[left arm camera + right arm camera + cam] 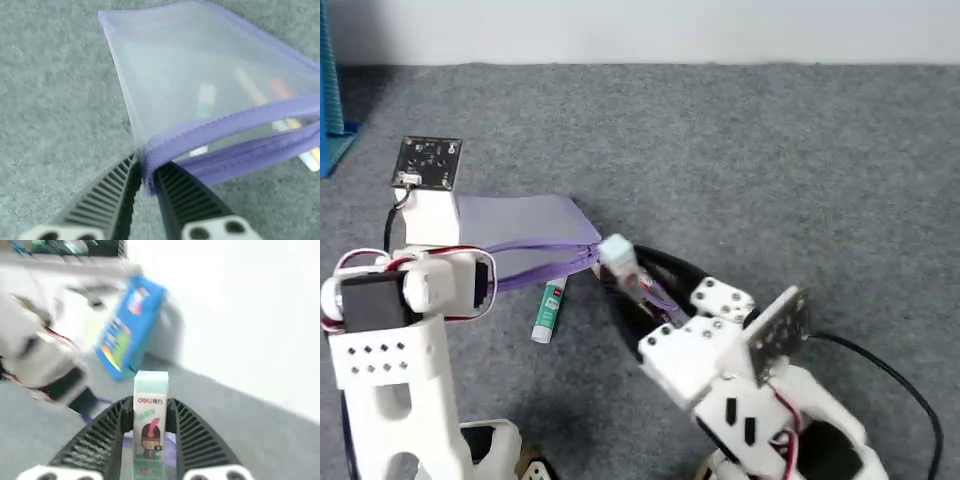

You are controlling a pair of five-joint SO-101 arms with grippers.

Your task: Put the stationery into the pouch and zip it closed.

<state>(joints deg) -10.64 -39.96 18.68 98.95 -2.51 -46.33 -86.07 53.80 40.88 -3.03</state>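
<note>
The right claw [149, 407] pinches an eraser [150, 435] between its fingers. The left claw [145, 172] is pressed together on one zip-end corner of the pouch [200, 95]. The pouch is held up above the grey mat [770, 150] with its long axis running from one claw toward the other. Its zip mouth gapes along the edge nearer the arms, and pens [250, 87] lie on the mat beneath the pouch. The eraser's mint end sits just at the pouch end farthest from the left claw, so the drop probably depends on tipping it in along that mouth. A glue stick [549, 310] lies loose on the mat just beside the pouch, held by neither claw.
</note>
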